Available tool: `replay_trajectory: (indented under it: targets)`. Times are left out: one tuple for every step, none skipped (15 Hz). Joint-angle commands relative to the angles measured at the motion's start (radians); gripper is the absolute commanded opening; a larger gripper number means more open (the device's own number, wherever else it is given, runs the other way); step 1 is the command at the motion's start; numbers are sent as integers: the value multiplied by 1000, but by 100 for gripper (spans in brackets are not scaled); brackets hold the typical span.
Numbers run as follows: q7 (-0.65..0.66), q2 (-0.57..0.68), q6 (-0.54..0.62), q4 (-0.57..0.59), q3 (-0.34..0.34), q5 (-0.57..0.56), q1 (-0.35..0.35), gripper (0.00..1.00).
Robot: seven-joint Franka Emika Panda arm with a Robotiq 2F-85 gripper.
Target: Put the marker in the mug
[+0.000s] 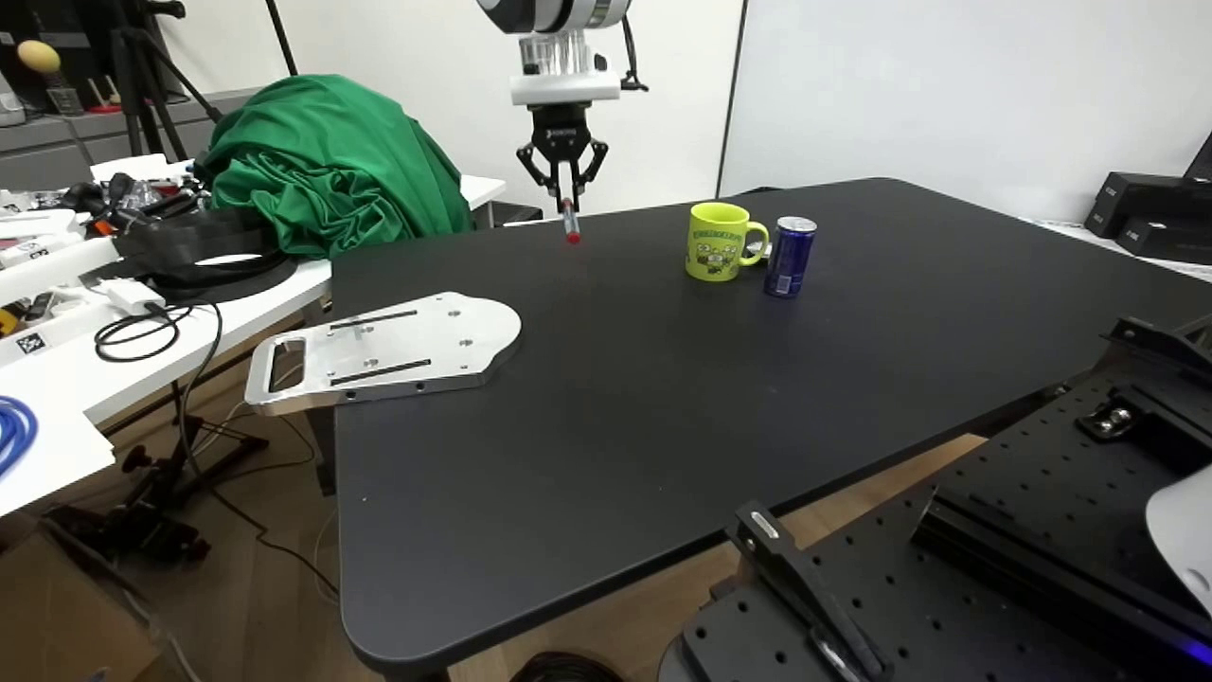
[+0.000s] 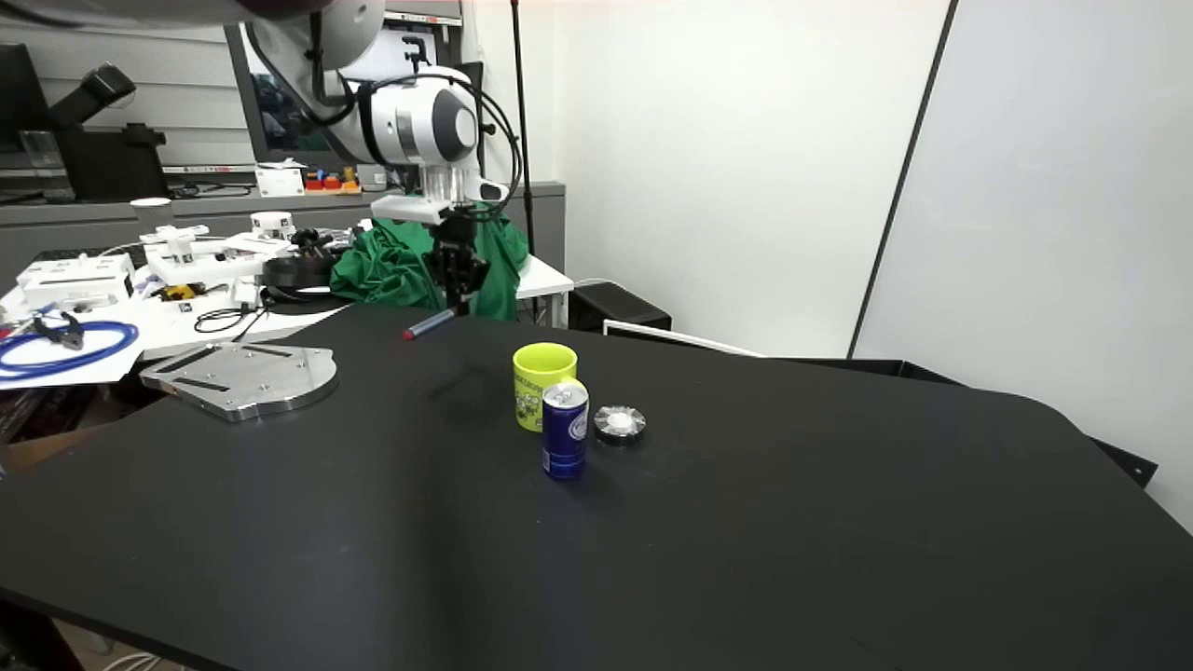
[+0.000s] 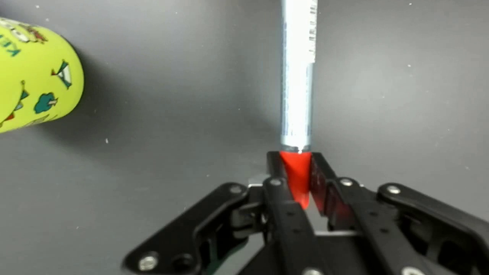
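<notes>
My gripper (image 1: 566,197) is shut on one red end of the marker (image 1: 571,225) and holds it above the black table. In the wrist view the fingertips (image 3: 296,164) pinch the red end, and the pale, shiny body of the marker (image 3: 296,88) points away from them. In an exterior view the marker (image 2: 430,324) slants down from the gripper (image 2: 459,303), with a red far end. The yellow-green mug (image 1: 716,242) stands upright, apart from the gripper; it also shows in an exterior view (image 2: 531,387) and, cut off, at the left of the wrist view (image 3: 42,76).
A dark blue can (image 1: 790,258) stands close beside the mug on its handle side. A small round black and white object (image 2: 619,422) lies near both. A silver metal plate (image 1: 407,346) lies at the table's edge. A green cloth (image 1: 331,170) is piled on a side table.
</notes>
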Motion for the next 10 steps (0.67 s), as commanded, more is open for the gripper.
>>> replay_trajectory:
  targets:
    - [-68, -154, -55, -113, -9, -17, -19, 5]
    - [-97, -194, -54, -149, -19, -32, -22, 5]
    - [-128, -231, -46, -183, -28, -45, -25, 5]
    - [-150, -269, -7, -227, -29, -61, -35, 5]
    - [-178, -308, 57, -279, -32, -73, -42, 5]
    - [-199, -340, 164, -327, -33, -81, -53, 5]
    - [-209, -373, 248, -371, -36, -89, -61, 5]
    - [-219, -405, 331, -418, -40, -91, -68, 5]
    - [-227, -433, 419, -462, -43, -94, -76, 5]
    - [-230, -458, 506, -504, -42, -90, -86, 5]
